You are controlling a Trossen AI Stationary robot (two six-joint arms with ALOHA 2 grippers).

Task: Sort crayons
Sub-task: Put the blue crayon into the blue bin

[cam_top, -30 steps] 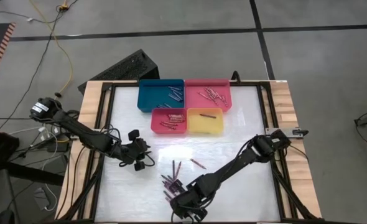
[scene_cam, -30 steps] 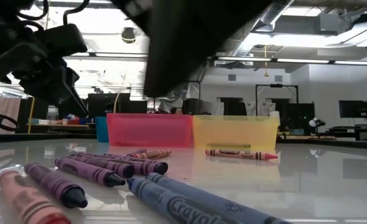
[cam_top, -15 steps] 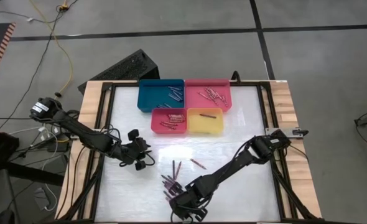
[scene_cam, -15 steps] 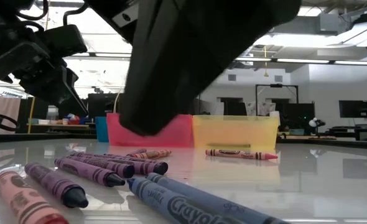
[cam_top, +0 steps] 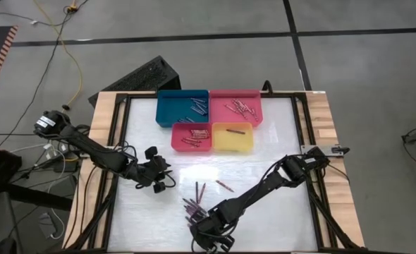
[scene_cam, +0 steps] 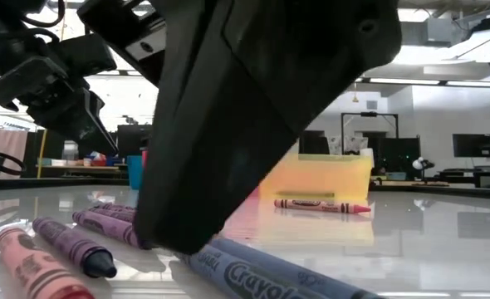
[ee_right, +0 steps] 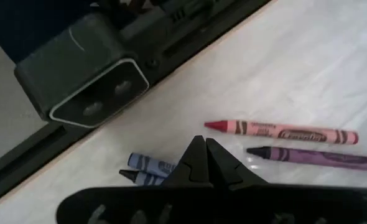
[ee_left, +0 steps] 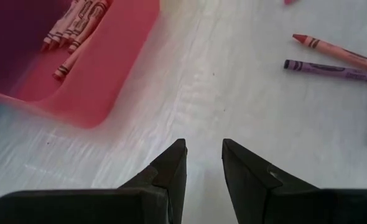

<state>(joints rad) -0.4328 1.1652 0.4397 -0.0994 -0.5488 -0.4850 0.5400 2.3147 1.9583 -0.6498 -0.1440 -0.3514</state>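
Over the loose crayons (cam_top: 194, 206), the right hand (cam_top: 206, 238), fingers together, has dropped lower and nearer.

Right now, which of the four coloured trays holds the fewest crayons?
The yellow tray, at the front right of the group: only one crayon lies in it, while the blue, large pink and small pink trays each hold several.

Table top (cam_top: 264, 169): glossy white, pale wood edges. Trays: teal-blue (cam_top: 171, 113), pink (cam_top: 222, 104), red (cam_top: 192, 146), yellow (cam_top: 233, 144). Loose crayons (cam_top: 194, 206): purple, red-pink, blue, black-printed wrappers. Both arms black. Floor grey, black stripes; yellow cable (cam_top: 70, 49).
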